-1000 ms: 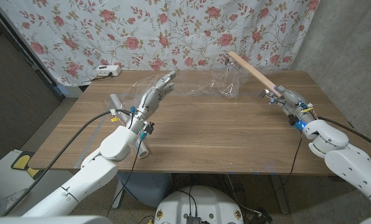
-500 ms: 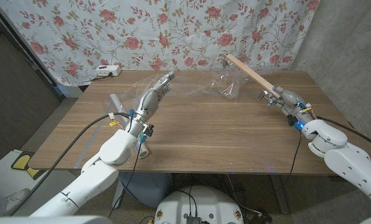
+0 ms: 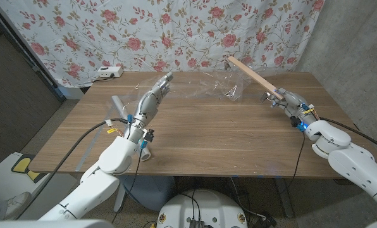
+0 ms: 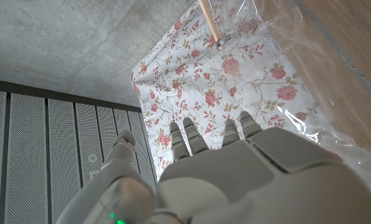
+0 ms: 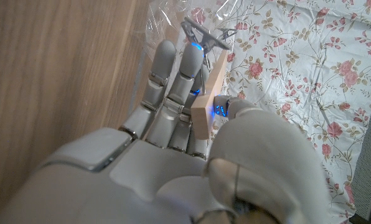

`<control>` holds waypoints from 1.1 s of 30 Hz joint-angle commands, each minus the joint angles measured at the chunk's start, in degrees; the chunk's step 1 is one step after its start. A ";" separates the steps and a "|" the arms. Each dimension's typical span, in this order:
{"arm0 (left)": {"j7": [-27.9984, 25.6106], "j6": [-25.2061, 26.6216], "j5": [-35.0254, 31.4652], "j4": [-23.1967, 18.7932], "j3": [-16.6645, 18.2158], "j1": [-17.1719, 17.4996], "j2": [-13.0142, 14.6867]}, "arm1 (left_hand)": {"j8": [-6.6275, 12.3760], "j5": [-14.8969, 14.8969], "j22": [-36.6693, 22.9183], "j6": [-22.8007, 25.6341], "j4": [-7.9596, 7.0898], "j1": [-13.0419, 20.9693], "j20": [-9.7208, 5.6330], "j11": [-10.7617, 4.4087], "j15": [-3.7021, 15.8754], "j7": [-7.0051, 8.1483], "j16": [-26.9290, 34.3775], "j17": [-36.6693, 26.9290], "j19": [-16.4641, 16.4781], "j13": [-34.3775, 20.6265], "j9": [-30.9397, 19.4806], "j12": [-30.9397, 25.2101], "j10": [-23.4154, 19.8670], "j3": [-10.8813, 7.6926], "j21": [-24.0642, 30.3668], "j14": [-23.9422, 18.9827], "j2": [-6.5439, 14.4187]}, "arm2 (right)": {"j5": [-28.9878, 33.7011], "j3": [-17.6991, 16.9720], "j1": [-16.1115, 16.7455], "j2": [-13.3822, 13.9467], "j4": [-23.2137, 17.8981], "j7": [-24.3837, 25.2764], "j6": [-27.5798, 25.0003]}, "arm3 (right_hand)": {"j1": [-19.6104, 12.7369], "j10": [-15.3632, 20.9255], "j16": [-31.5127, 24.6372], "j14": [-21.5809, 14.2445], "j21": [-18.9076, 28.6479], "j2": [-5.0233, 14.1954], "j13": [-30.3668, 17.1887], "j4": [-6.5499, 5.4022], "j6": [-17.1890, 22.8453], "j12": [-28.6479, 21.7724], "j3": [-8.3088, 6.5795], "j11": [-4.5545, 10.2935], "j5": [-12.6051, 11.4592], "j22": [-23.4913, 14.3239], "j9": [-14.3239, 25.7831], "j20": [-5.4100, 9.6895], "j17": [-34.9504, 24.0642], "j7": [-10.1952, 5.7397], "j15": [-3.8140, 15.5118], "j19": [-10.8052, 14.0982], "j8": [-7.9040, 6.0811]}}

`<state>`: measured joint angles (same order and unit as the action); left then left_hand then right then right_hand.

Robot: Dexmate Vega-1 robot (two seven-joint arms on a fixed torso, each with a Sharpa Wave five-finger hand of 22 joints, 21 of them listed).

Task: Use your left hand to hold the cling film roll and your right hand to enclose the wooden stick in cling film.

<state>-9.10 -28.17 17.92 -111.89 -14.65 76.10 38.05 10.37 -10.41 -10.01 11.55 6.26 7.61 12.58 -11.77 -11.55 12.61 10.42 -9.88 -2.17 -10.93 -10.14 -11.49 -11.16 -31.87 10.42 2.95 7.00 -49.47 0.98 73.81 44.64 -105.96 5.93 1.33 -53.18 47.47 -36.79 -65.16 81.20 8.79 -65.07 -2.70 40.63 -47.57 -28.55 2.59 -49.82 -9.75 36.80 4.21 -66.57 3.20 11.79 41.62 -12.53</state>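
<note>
Over far table (image 3: 239, 139) edge, right hand (image 3: 288, 100) grips stick (image 3: 255, 75), thumb pressed on near end, far end raised toward floral curtain (image 3: 176, 31). Film (image 3: 223, 85) stretched clear between stick and left hand (image 3: 155, 94), crumpled near metal clip (image 5: 205, 36) on stick. Left hand raised above table, fingers straight and together against film; hand open, gripping nothing. White power strip (image 3: 109, 72) at far left corner. Roll itself on table beneath left arm.
</note>
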 commanded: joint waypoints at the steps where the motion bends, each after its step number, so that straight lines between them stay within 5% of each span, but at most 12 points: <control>1: -0.68 0.67 -0.78 -1.57 1.59 1.93 -0.10 | 0.21 -0.44 -0.19 0.58 0.07 -0.58 0.11 -0.25 -0.19 0.15 0.28 -0.03 0.32 -0.08 0.02 -0.16 0.21 -0.57 0.62 -0.60 -0.12 | 0.02 0.82 -0.62 0.49 -0.08 0.17 -0.68 | 0.40 4.87 0.36 -0.29 -0.15 0.92 -2.88 9.38 6.97 -0.10 -16.56 4.35 -0.19 -0.13 0.13 3.48 0.09 -6.34 0.93 0.55 -0.14; 10: -3.54 1.08 -2.72 -2.54 4.18 5.44 -0.44 | 0.24 -0.34 -0.20 0.97 0.44 -0.50 0.08 0.06 1.19 0.09 0.58 -0.06 0.39 -0.08 0.01 -0.37 -0.23 -0.75 0.57 -1.91 -0.46 | -0.02 0.29 0.26 0.79 -0.98 1.00 -0.78 | 0.58 4.84 0.40 -0.37 -0.15 0.91 -2.89 9.42 6.89 0.09 -16.63 4.45 -0.14 -0.16 0.18 3.43 -0.02 -6.46 0.92 0.48 -0.11; 17: -3.29 0.42 -1.30 -2.82 6.24 7.66 -0.44 | 0.68 0.22 -0.19 2.44 2.47 0.23 0.03 0.91 1.98 -0.15 0.51 -0.13 0.40 -0.07 0.02 -0.60 -0.78 -0.14 0.55 -2.23 -3.69 | 0.02 0.73 -0.28 0.67 -0.89 1.11 -1.03 | 0.69 4.70 0.53 -0.41 -0.12 0.93 -3.32 9.45 6.90 0.00 -16.67 4.45 -0.09 -0.14 0.15 3.49 0.06 -6.44 0.92 0.60 -0.08; 33: -5.26 0.62 -5.60 -3.40 10.13 10.46 -1.59 | 0.70 0.19 -0.27 3.46 2.69 0.19 -0.10 1.57 3.09 -0.05 0.99 -0.14 1.58 -0.08 0.02 -0.70 -1.16 0.32 0.96 -4.18 -4.81 | 0.15 1.98 -1.50 0.47 -0.49 1.42 -1.39 | 0.91 5.19 0.62 -0.52 -0.07 0.93 -2.77 9.53 6.91 0.42 -16.73 4.33 0.06 -0.18 0.14 3.52 -0.09 -6.47 0.93 0.44 -0.04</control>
<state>-12.67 -27.45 13.83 -114.99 -6.98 84.50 37.71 10.64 -10.14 -10.00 14.34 8.86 7.69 12.40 -10.32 -8.57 12.49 10.87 -9.88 -1.10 -10.94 -10.14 -11.87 -12.18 -31.44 10.87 -0.67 2.84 -49.45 2.31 72.82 45.21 -106.54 6.87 0.23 -52.16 47.69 -36.34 -65.17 81.20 8.92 -65.80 -2.69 40.73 -46.91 -28.56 2.80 -49.56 -9.74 36.77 4.21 -66.59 3.06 11.98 41.62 -12.30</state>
